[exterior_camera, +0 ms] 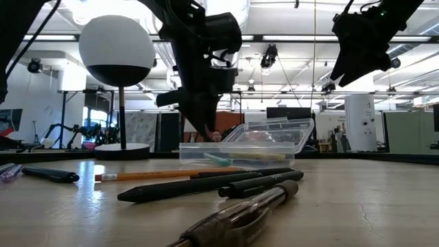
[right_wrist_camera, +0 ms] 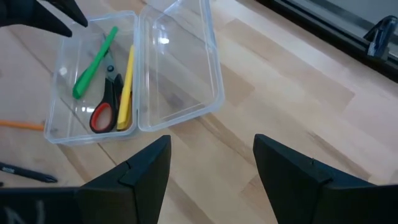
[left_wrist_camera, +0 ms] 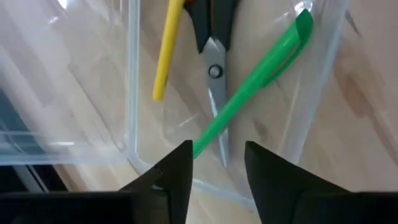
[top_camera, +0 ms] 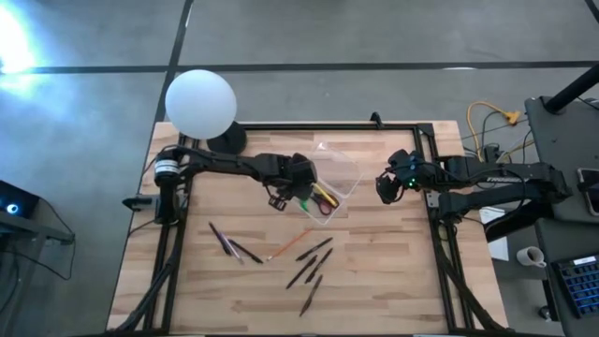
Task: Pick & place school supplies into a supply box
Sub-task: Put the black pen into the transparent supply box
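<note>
The clear supply box (top_camera: 339,184) sits mid-table with its lid folded open toward the far edge. Inside lie a green pen (left_wrist_camera: 261,74) (right_wrist_camera: 93,65), a yellow pencil (left_wrist_camera: 166,50) (right_wrist_camera: 126,81) and red-handled scissors (right_wrist_camera: 107,102) (left_wrist_camera: 214,68). My left gripper (left_wrist_camera: 217,162) (top_camera: 301,192) hovers open over the box's near-left end, and the green pen's end lies below its fingers. My right gripper (right_wrist_camera: 211,162) (top_camera: 384,185) hangs open above bare wood to the right of the box. Several dark pens (top_camera: 314,262) and an orange pencil (top_camera: 285,249) lie flat on the table nearer the front.
A white lamp globe (top_camera: 200,101) on a dark base (top_camera: 227,140) stands at the far-left corner, behind my left arm. More dark pens (top_camera: 229,243) lie front-left. In the low view the pens (exterior_camera: 206,185) and orange pencil (exterior_camera: 164,175) lie before the box (exterior_camera: 240,154). Cables hang off the right edge.
</note>
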